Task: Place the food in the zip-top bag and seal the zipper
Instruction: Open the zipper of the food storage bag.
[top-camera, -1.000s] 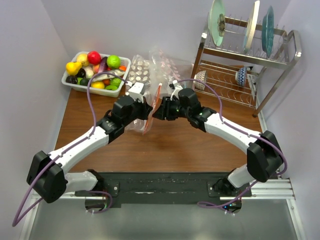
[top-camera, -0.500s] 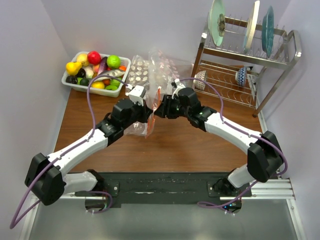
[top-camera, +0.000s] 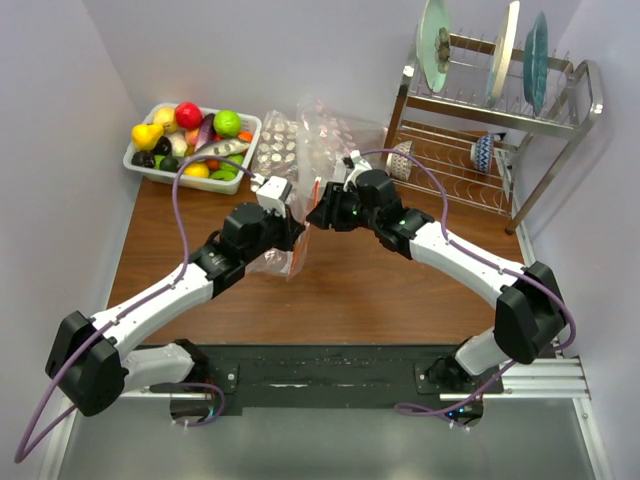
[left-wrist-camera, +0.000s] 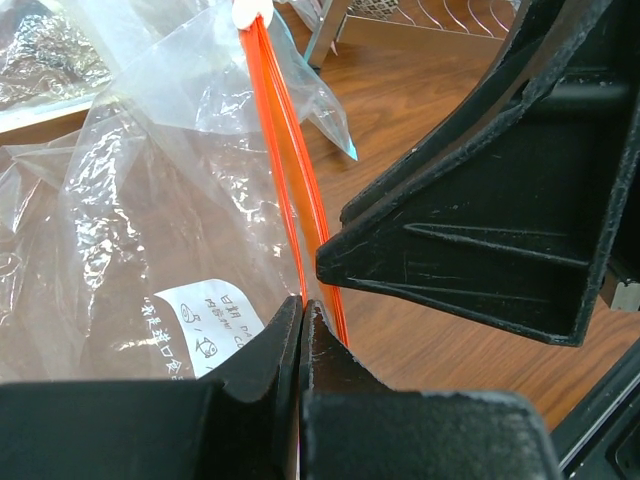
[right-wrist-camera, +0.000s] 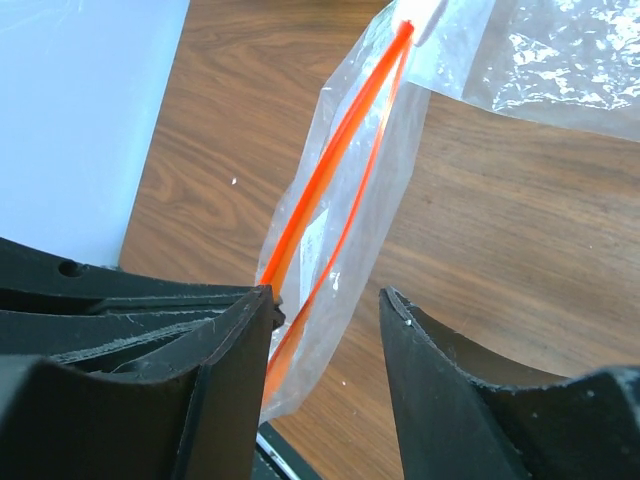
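Observation:
The zip-top bag (top-camera: 268, 258) stands on edge between my two grippers, its orange-red zipper (top-camera: 301, 248) running up toward the rack. My left gripper (left-wrist-camera: 302, 305) is shut on the bag's (left-wrist-camera: 150, 230) edge right beside the zipper (left-wrist-camera: 285, 150). My right gripper (right-wrist-camera: 328, 300) is open. The zipper (right-wrist-camera: 330, 160) and the bag's mouth hang between its fingers, close to the left one. In the top view the two grippers, left (top-camera: 293, 228) and right (top-camera: 318, 215), nearly meet. The food (top-camera: 190, 140) lies in a white bin (top-camera: 142, 166) at the far left.
A metal dish rack (top-camera: 500, 110) with plates and small bowls fills the far right. More clear bags (top-camera: 335, 135) and a packet of small round items (top-camera: 278, 148) lie behind the grippers. A pale wall runs along the left edge of the table.
My right gripper's fingers have spread wider and shifted a little toward the back. My left arm has turned slightly while keeping its grip on the bag.

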